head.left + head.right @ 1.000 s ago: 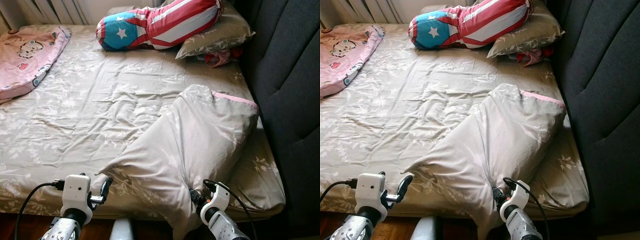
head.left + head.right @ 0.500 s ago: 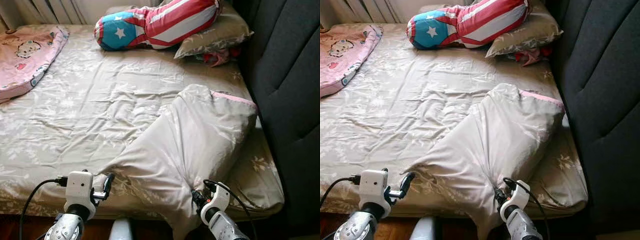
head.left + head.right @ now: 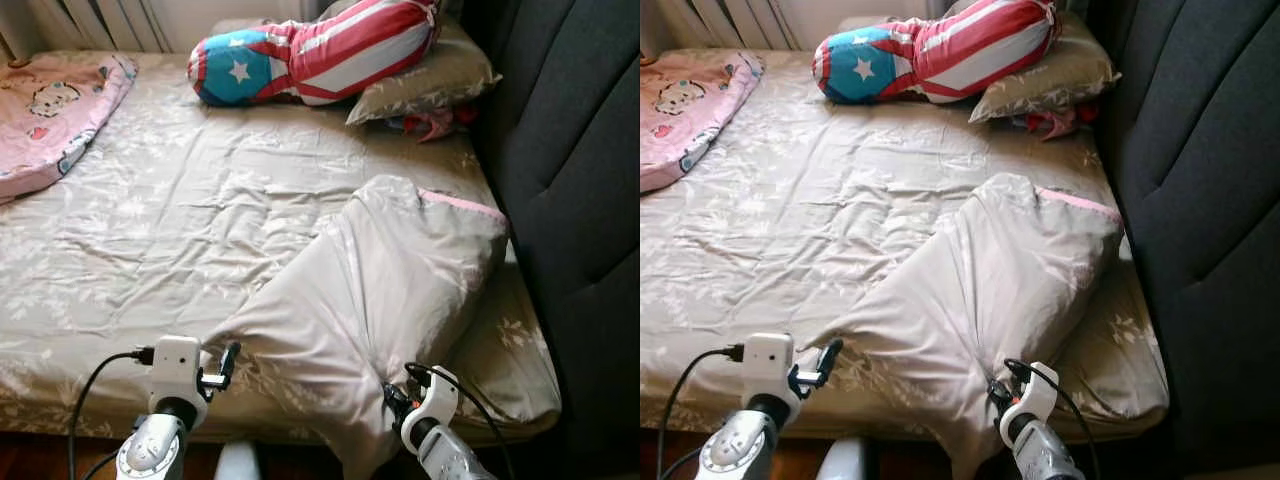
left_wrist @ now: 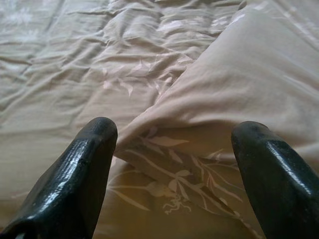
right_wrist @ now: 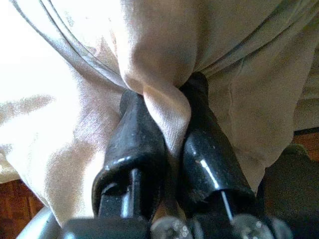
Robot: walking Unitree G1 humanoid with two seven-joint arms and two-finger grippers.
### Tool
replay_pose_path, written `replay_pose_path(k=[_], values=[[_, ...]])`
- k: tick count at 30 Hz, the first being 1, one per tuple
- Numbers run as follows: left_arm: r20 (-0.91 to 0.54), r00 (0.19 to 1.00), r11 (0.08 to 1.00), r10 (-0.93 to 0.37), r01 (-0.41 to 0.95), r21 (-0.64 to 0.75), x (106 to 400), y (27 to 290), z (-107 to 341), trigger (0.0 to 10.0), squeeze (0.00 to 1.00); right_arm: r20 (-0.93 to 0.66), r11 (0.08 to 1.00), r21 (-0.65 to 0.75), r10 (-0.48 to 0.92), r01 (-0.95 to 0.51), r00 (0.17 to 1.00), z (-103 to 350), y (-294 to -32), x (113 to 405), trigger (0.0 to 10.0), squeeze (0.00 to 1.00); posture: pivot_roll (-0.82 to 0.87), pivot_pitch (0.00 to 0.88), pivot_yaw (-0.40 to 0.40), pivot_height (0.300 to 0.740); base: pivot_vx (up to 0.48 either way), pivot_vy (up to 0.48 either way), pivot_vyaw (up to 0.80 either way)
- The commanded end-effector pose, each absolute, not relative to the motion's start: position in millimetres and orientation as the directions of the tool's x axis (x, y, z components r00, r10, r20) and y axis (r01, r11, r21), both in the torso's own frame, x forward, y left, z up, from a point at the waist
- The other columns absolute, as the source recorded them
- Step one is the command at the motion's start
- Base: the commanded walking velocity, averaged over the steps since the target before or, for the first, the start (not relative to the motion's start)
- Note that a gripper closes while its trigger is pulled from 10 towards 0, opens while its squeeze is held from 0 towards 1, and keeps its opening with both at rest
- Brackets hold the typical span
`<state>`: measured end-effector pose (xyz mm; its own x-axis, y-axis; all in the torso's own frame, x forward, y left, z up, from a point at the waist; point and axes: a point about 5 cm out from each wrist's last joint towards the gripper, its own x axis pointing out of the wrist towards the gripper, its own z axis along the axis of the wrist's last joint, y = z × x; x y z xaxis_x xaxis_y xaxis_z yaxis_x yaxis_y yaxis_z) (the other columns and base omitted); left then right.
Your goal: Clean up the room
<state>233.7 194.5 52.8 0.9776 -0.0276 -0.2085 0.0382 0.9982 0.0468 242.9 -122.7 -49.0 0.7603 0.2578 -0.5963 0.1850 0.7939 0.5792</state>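
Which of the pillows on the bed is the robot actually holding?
The plain grey pillow nearest the robot: its right hand pinches the cover's corner. The striped star pillow and the leaf-print pillow beneath it lie untouched at the far end.

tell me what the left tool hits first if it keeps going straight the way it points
Most likely the loose corner of the pillowcase, lying on the sheet just ahead between the open left tool fingers, though depth is hard to judge.
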Motion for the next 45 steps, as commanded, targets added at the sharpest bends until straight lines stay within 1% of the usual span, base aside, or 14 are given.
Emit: replay_pose_path(k=[1, 5, 6, 8, 9, 17, 23, 26, 32, 37, 45], values=[[-0.215, 0.977, 0.998, -0.016, 0.028, 0.055, 235, 194, 48, 10.0, 0.0, -0.65, 0.796, 0.562, 0.255, 0.227, 0.716, -60, -123, 228, 0.0, 0.0, 0.11, 0.055, -0.034, 0.65, 0.0, 0.0, 0.0], [-0.212, 0.977, 0.998, -0.019, 0.03, 0.047, 239, 189, 44, 10.0, 0.0, -0.658, 0.8, 0.55, 0.238, 0.24, 0.714, -60, -127, 228, 0.0, 0.0, 0.1, 0.038, -0.038, 0.65, 0.0, 0.0, 0.0], [-0.213, 0.977, 0.999, -0.02, 0.03, 0.044, 241, 188, 42, 10.0, 0.0, -0.65, 0.811, 0.543, 0.241, 0.219, 0.721, -59, -127, 229, 0.0, 0.0, 0.09, 0.032, -0.037, 0.65, 0.0, 0.0, 0.0], [-0.217, 0.976, 0.999, -0.023, 0.033, 0.042, 242, 188, 39, 10.0, 0.0, -0.643, 0.809, 0.542, 0.226, 0.227, 0.731, -58, -130, 231, 0.0, 0.0, 0.09, 0.027, -0.036, 0.65, 0.0, 0.0, 0.0], [-0.224, 0.974, 0.998, -0.029, 0.04, 0.044, 244, 187, 37, 10.0, 0.0, -0.632, 0.809, 0.538, 0.202, 0.236, 0.748, -56, -133, 234, 10.0, 0.0, 0.09, 0.013, -0.034, 0.65, 0.0, 0.0, 0.0], [-0.234, 0.972, 0.998, -0.023, 0.034, 0.045, 253, 190, 30, 10.0, 0.0, -0.606, 0.846, 0.474, 0.112, 0.245, 0.787, -51, -149, 240, 10.0, 0.0, 0.07, 0.0, -0.03, 0.65, 0.0, 0.0, 0.0], [-0.242, 0.97, 0.998, -0.024, 0.036, 0.045, 255, 190, 24, 10.0, 0.0, -0.602, 0.854, 0.469, 0.122, 0.225, 0.789, -55, -148, 232, 10.0, 0.0, 0.06, 0.0, -0.029, 0.65, 0.0, 0.0, 0.0], [-0.242, 0.97, 0.998, -0.027, 0.038, 0.043, 256, 189, 22, 10.0, 0.0, -0.606, 0.854, 0.461, 0.103, 0.243, 0.789, -58, -148, 227, 10.0, 0.0, 0.06, 0.0, -0.027, 0.669, 0.0, 0.0, 0.0], [-0.244, 0.969, 0.998, -0.031, 0.043, 0.043, 255, 188, 18, 10.0, 0.0, -0.614, 0.857, 0.461, 0.12, 0.231, 0.78, -61, -144, 222, 10.0, 0.0, 0.06, 0.0, -0.022, 0.704, 0.0, 0.0, 0.0], [-0.251, 0.968, 0.998, -0.033, 0.046, 0.05, 252, 188, 14, 10.0, 0.0, -0.623, 0.859, 0.45, 0.106, 0.244, 0.775, -63, -149, 219, 10.0, 0.0, 0.06, 0.0, -0.02, 0.739, 0.0, 0.0, 0.0], [-0.259, 0.965, 0.997, -0.037, 0.053, 0.057, 250, 189, 11, 10.0, 0.0, -0.628, 0.857, 0.443, 0.087, 0.263, 0.773, -63, -154, 220, 10.0, 0.0, 0.05, 0.0, -0.02, 0.74, 0.0, 0.0, 0.0]])
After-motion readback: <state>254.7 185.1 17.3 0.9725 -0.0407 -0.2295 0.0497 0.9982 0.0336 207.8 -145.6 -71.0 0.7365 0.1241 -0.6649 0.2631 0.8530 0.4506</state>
